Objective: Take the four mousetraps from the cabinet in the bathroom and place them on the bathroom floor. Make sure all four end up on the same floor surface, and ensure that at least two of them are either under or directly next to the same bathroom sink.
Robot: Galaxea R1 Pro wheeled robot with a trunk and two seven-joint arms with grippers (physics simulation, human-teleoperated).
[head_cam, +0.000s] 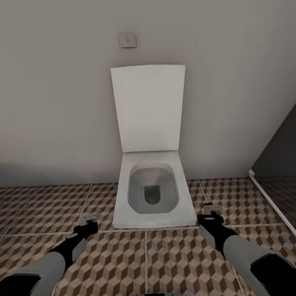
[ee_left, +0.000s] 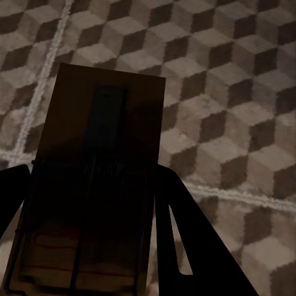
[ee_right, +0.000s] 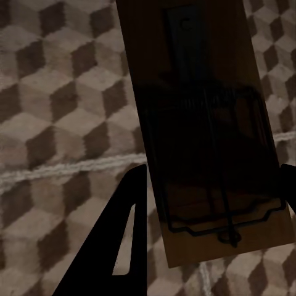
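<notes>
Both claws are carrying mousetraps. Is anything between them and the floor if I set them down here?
Nothing visible. The left mousetrap and right mousetrap hang over bare tiled floor; the toilet stands ahead, between the arms.

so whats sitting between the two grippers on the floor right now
In the head view, the open toilet stands between the left gripper and the right gripper; each holds a mousetrap above the tiled floor.

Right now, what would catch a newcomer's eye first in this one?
The white toilet, lid raised against the grey wall, stands dead ahead on the cube-patterned bathroom floor. Both arms reach toward it, and each wrist view shows a dark brown mousetrap held between the fingers: one in the left gripper, one in the right gripper.
</notes>
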